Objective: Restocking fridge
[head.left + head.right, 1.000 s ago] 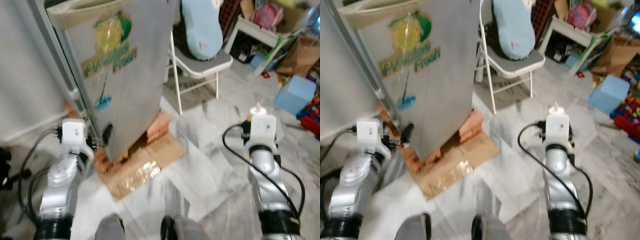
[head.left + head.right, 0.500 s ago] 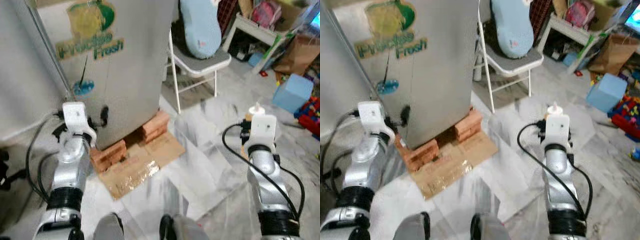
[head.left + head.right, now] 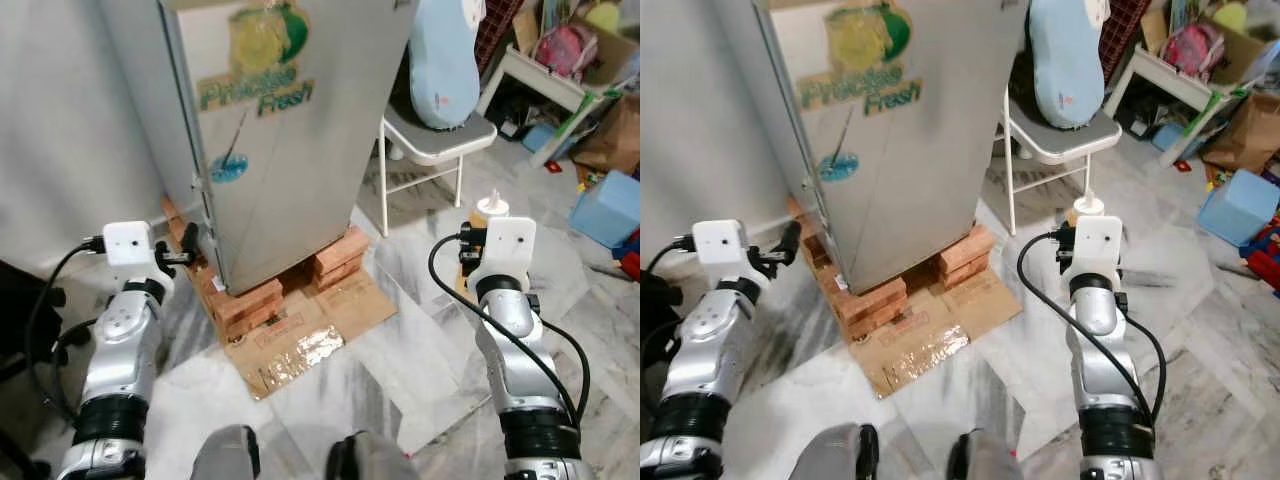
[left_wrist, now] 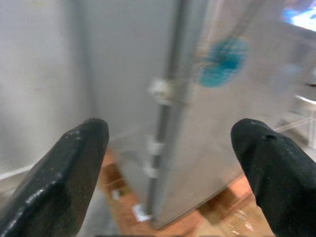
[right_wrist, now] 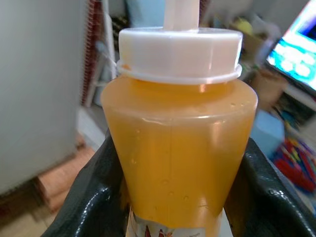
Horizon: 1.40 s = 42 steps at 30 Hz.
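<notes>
One orange sauce bottle (image 5: 180, 148) clamped upright in right end effector (image 5: 177, 197), beside fridge (image 3: 290, 130).

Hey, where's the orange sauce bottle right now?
The orange sauce bottle is clamped upright in the right gripper, held out on the robot's right over the marble floor, just before the folding chair and right of the fridge.
</notes>
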Tool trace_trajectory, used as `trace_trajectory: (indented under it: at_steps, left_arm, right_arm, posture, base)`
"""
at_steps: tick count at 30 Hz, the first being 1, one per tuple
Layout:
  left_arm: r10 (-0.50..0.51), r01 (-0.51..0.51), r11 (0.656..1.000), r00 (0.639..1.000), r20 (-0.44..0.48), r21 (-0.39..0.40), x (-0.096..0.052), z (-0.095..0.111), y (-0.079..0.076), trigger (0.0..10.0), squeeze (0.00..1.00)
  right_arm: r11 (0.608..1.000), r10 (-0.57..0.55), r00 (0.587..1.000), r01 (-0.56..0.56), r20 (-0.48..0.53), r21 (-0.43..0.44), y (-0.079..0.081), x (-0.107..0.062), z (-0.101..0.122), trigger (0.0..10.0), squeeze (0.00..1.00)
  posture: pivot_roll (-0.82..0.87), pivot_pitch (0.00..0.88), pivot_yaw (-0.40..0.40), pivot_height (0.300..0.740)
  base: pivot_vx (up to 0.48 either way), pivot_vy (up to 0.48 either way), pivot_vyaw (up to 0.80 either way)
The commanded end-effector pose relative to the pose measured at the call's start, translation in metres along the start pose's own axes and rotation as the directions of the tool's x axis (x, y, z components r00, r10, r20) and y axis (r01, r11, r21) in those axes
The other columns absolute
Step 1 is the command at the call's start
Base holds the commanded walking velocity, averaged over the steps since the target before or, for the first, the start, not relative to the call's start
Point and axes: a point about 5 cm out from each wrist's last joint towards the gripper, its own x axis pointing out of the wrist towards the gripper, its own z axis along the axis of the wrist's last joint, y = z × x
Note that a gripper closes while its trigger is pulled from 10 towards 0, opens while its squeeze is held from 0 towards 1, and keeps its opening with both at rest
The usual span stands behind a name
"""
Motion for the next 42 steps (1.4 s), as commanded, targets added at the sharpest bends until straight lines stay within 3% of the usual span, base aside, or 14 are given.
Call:
trace_trajectory:
  at_steps: [1, 5, 13, 36, 42]
  left_arm:
    - [-0.011, 0.011, 1.0, 1.0, 0.001, 0.022, -0.004, 0.0, -0.001, 10.0, 0.0]
    - [0.0, -0.002, 0.999, 0.999, 0.035, 0.037, -0.016, 0.004, -0.001, 10.0, 0.0]
    - [0.054, -0.054, 0.997, 0.998, 0.013, 0.047, -0.046, -0.006, 0.004, 10.0, 0.0]
    - [0.03, -0.031, 0.998, 0.999, 0.018, 0.048, -0.038, 0.002, 0.0, 10.0, 0.0]
    - [0.023, -0.024, 0.998, 1.0, 0.02, 0.064, -0.038, 0.003, -0.002, 10.0, 0.0]
  right_arm:
    - [1.0, -0.016, 1.0, 0.016, 0.02, 0.009, -0.003, 0.0, 0.004, 10.0, 0.0]
    - [1.0, -0.014, 0.999, 0.014, 0.03, 0.005, -0.003, -0.001, 0.004, 10.0, 0.0]
    - [1.0, 0.005, 0.999, -0.005, 0.035, 0.011, 0.0, -0.003, 0.004, 10.0, 0.0]
    - [1.0, 0.007, 0.999, -0.007, 0.039, 0.005, 0.001, -0.002, 0.003, 10.0, 0.0]
    - [1.0, -0.003, 1.0, 0.003, 0.026, 0.009, 0.0, -0.002, 0.002, 10.0, 0.0]
  posture:
    - [0.04, 0.137, -0.094, 0.74]
    - [0.04, 0.136, -0.089, 0.74]
    - [0.05, 0.137, -0.082, 0.74]
    - [0.05, 0.132, -0.08, 0.74]
    - [0.05, 0.133, -0.085, 0.74]
  base:
    - [0.0, 0.476, 0.0]
    - [0.0, 0.119, 0.0]
    - [0.032, 0.0, 0.0]
    - [0.426, 0.021, 0.0]
    - [0.047, 0.0, -0.4]
